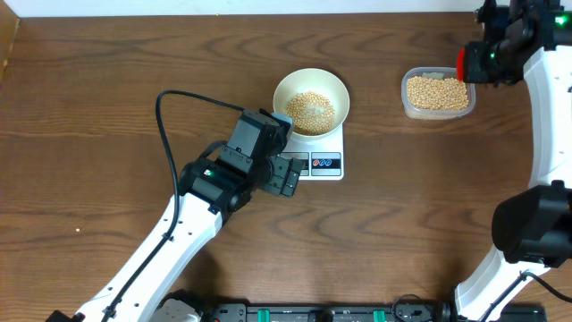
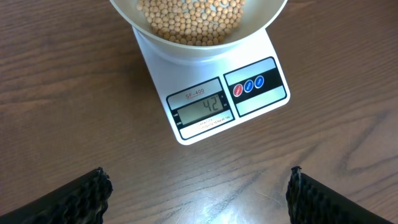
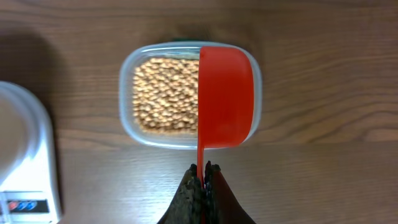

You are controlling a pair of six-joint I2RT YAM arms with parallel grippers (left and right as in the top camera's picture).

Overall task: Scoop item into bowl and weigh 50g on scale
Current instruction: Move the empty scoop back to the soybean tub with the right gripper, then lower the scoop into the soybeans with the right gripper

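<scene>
Scale [image 2: 202, 106] just ahead of spread left claw [image 2: 199, 173].

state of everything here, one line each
bowl, on scale, part full of beans
scale, on, reads 42
container, open, holds beans
scoop, held above container
left end effector, open, empty
right end effector, shut on scoop

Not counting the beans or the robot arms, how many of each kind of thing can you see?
Bowl: 1
Scale: 1
Clear container: 1
Red scoop: 1
Total: 4
</scene>
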